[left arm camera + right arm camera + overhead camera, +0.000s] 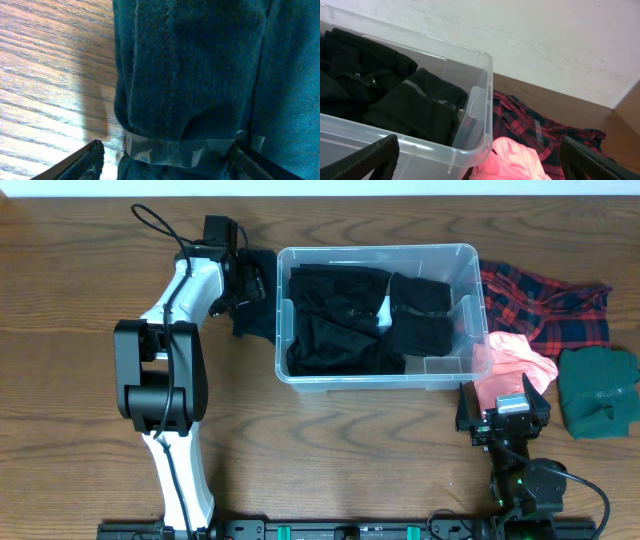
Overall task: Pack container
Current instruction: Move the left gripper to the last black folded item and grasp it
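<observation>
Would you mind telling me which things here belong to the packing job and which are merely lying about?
Job:
container with black clothes inside; dark garment under the open left tool; plaid shirt, pink garment and green garment, probably waiting to go in.

Lying about:
the left arm's black cable, above the table.

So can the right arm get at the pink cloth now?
Probably yes: the pink cloth lies just ahead of the open right gripper, beside the container, with nothing on top.
</observation>
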Robot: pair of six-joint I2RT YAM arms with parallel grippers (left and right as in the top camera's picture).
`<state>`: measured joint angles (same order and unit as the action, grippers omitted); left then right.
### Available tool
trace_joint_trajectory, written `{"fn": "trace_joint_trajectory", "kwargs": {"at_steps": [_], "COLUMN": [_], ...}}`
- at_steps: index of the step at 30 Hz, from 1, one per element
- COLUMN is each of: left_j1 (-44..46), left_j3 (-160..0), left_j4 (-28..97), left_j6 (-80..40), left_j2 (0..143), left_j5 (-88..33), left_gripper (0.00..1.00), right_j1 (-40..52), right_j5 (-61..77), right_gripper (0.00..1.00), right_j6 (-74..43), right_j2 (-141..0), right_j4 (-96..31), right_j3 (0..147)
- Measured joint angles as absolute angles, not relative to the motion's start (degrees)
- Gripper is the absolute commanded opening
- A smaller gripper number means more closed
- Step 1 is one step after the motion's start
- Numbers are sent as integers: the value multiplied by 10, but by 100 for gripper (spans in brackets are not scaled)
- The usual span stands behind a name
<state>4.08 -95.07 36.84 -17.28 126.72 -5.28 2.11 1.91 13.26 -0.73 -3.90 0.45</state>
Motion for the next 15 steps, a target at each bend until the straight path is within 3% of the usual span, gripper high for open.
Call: {"fn": "trace_joint_trajectory", "kwargs": {"at_steps": [15], "left_j1": [39], "left_j3": [-942], "left_j4": [359], "left_j6": [-168], "left_j2": [1268], "left_j5": [-58], "left_gripper": [77], "right_j1": [21], "right_j5": [19], "right_gripper": [99], "right_j6": [133], "right_j2": [-7], "right_j4": [-39], "right_j3": [4]}}
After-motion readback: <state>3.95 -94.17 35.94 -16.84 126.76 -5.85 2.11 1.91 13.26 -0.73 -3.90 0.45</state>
